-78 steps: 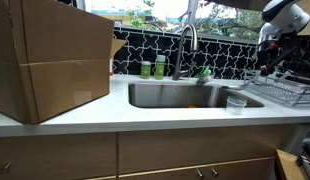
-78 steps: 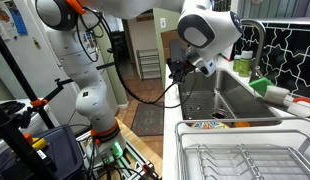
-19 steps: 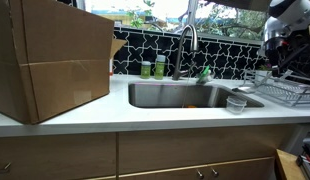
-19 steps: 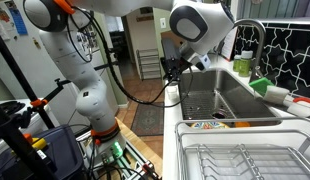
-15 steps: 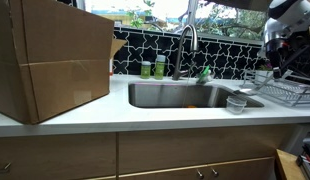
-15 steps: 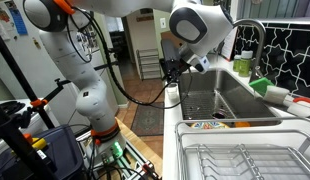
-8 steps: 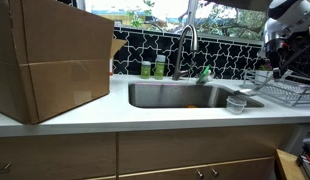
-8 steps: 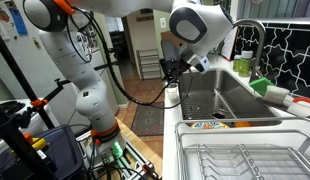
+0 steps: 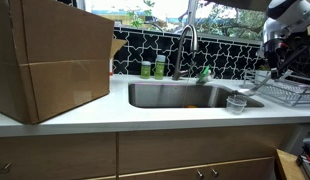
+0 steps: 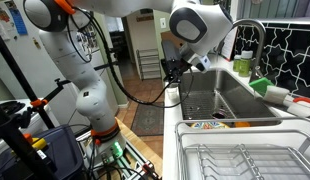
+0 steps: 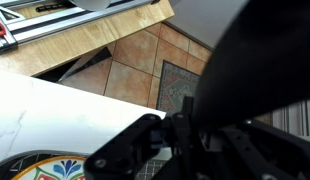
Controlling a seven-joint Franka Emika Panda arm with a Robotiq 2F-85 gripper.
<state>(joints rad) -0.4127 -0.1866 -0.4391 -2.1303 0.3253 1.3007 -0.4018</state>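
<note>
My gripper [image 9: 276, 62] hangs at the right end of the counter, above the white strip beside the sink. It also shows in an exterior view [image 10: 181, 69], at the counter's end beside the steel sink [image 10: 220, 98]. In the wrist view the dark fingers [image 11: 173, 140] fill the frame over the white counter [image 11: 45, 115] and a colourful plate [image 11: 35, 170]. A large dark shape covers the upper right of that view. The fingers are nearly shut. A clear plastic cup [image 9: 235, 103] stands on the counter below the gripper.
A big cardboard box [image 9: 50, 60] fills the counter's left end. The faucet [image 9: 188, 45], green bottles [image 9: 153, 68] and a green sponge [image 10: 260, 85] sit behind the sink [image 9: 185, 95]. The colourful plate [image 10: 205, 125] lies by the dish rack [image 10: 245, 160]. The floor below has tiles and a rug [image 11: 180, 85].
Since five seconds ago the arm has shifted a little along the counter's end. Over the last second nothing has visibly moved.
</note>
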